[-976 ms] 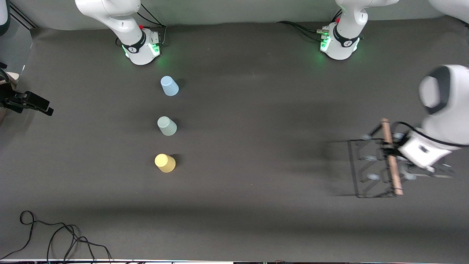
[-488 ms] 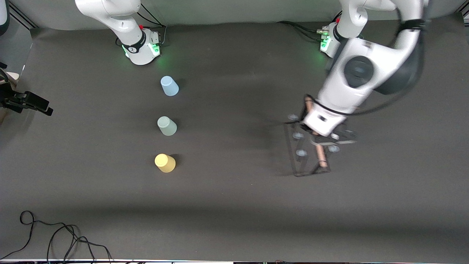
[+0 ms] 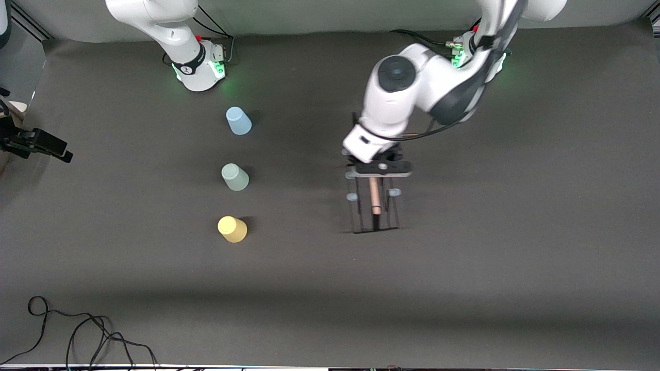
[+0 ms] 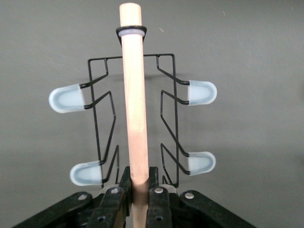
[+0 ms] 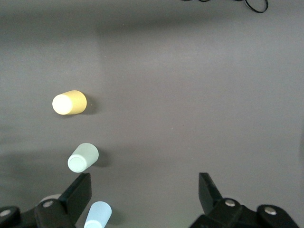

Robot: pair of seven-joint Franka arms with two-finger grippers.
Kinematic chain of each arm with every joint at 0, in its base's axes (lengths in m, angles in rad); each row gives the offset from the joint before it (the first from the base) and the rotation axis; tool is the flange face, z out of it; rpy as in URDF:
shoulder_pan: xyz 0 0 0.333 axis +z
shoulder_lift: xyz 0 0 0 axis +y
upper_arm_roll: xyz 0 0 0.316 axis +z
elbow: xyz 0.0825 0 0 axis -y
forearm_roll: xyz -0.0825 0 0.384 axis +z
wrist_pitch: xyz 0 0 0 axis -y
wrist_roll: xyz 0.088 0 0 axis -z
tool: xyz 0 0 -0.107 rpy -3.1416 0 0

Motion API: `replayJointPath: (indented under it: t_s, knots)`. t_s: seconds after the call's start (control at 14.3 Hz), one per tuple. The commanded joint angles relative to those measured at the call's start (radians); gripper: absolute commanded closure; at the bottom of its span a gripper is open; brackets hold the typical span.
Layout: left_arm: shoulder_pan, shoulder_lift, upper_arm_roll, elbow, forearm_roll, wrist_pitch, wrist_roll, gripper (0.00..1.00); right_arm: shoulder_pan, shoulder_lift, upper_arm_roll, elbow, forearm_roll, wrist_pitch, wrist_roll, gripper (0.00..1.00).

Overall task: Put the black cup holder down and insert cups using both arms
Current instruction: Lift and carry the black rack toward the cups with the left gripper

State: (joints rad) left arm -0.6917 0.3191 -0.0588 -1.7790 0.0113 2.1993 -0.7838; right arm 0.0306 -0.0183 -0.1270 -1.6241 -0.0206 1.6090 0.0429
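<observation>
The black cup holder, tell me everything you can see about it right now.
The black cup holder is a thin black wire rack with a light wooden rod handle down its middle and pale translucent caps on its pegs; four pegs show in the left wrist view. No cups are on it. The left gripper has its jaws shut on the rod's end. Whether the rack touches the table cannot be told. It is mid-table, toward the left arm's end from the cups.

My black claw (image 4: 138, 197) holds a black wire rack (image 3: 375, 206) with a pale wooden rod (image 4: 134, 104) and milky blue-white pegs (image 4: 66, 99). Cups: light blue (image 3: 238, 120), pale green (image 3: 235, 176), yellow (image 3: 232, 229). The worktop (image 3: 515, 232) is dark grey.
</observation>
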Motion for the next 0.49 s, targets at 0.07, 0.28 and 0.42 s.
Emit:
replayJointPath:
  t_s: [0.07,0.28,0.42]
  knots:
    - [-0.078,0.078,0.019,0.125,0.001,0.025,-0.101,1.0,-0.009,0.009,0.0,0.021,0.014,-0.014,-0.017,0.0]
    - [-0.127,0.139,0.016,0.185,0.003,-0.006,-0.118,1.0,-0.009,0.009,0.0,0.021,0.014,-0.014,-0.017,0.0]
    - [-0.135,0.161,0.014,0.185,0.004,-0.006,-0.121,1.0,-0.009,0.009,0.0,0.021,0.014,-0.014,-0.017,0.0]
